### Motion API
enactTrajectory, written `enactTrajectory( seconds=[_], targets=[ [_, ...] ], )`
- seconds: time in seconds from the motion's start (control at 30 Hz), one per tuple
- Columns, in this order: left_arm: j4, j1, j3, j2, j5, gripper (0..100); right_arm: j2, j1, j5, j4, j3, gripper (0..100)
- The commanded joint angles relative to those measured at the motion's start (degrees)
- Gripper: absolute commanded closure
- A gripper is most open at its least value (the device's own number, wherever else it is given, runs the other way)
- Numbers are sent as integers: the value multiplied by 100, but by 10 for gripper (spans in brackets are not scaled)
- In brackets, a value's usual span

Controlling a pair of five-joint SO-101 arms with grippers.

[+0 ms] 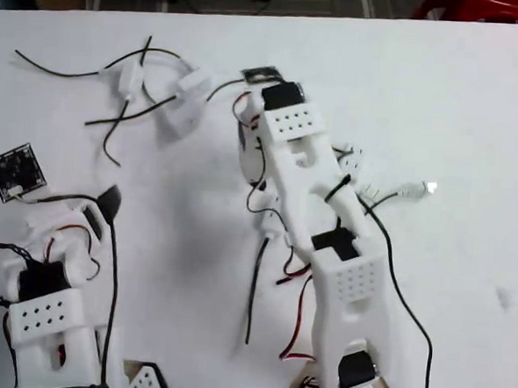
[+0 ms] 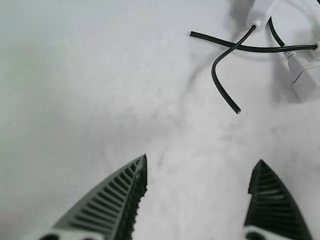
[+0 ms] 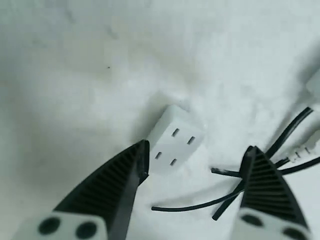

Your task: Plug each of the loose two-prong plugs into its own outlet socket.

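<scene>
Plugs [image 1: 130, 81] lie loose with their black cords [image 1: 114, 119] on the far-left part of the table [image 1: 424, 81], apart from both arms. Your left gripper [image 2: 202, 159] hangs over bare table, fingers wide apart, holding nothing. Your right gripper [image 3: 199, 145] is spread as wide, with the white four-slot outlet socket [image 3: 175, 142] lying flat between its fingertips; you cannot tell whether one finger touches it.

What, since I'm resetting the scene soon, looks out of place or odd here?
The black cords lie crossed in a tangle by the white plugs.
</scene>
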Motion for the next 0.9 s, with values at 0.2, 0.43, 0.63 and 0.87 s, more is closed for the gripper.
enactTrajectory(
  seconds=[0.2,0.43,0.63,0.87],
  targets=[
    [-132,207,-26,-101,0,680,-1859,1543,9,57,527,708],
    [-132,470,-26,-101,-88,680,-2431,3073,1002,57,1037,708],
    [-141,998,70,-119,-360,680,-2211,3952,1486,-171,1319,708],
    [-141,1068,88,-119,-360,680,-1121,3969,1020,-1244,1336,709]
  ],
)
